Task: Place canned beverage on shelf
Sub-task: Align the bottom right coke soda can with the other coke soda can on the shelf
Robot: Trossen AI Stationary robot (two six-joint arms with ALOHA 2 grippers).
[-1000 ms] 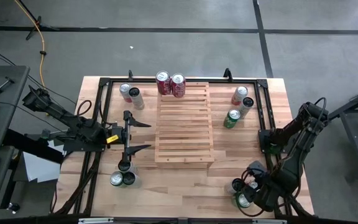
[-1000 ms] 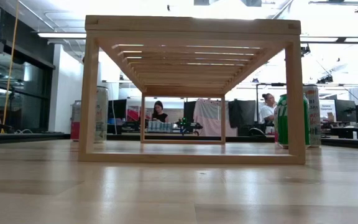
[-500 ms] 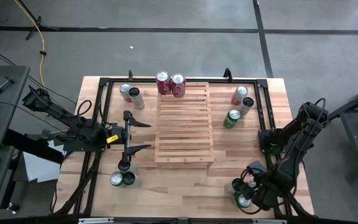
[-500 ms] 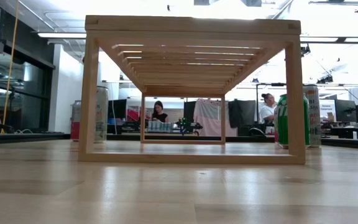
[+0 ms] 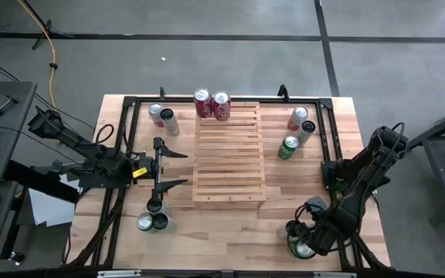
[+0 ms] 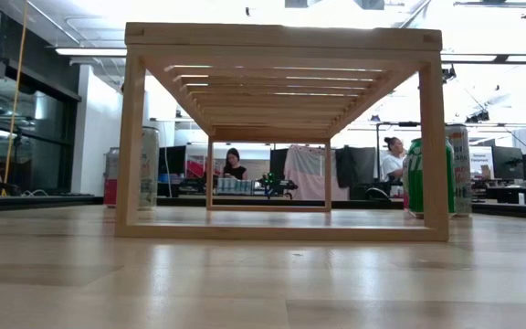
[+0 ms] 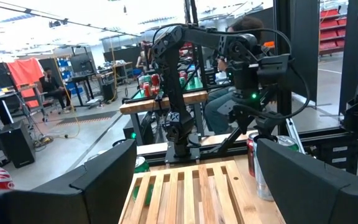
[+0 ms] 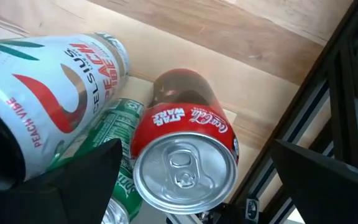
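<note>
The right gripper (image 5: 300,241) is down at the near right corner of the tabletop (image 5: 284,193), hanging over a small cluster of cans. Its fingers (image 8: 67,186) are spread wide and have hold of nothing. Between them, seen from the wrist, stands a red cola can (image 8: 184,158) with its silver top facing up. Beside it are a white Celsius can (image 8: 55,81) and a green can (image 8: 114,130) tucked between the two. From above, a green can top and part of the white can show under the arm.

The left gripper (image 5: 174,168) waits at the left side of the tabletop, just beside the shelf (image 5: 229,154), with its fingers (image 7: 104,180) also wide apart and empty, pointing across the slats.

The shelf sits in the middle of the tabletop. Two red cans (image 5: 212,104) stand on its far edge, side by side and touching; the rest of the slats are bare.

Other cans stand around it on the tabletop: a pair (image 5: 162,118) at the far left, three (image 5: 295,130) at the far right including a green one, and a few (image 5: 153,218) near the left gripper at the near left.

From table height the shelf shows as an open wooden frame, and people sit at desks in the room beyond.
</note>
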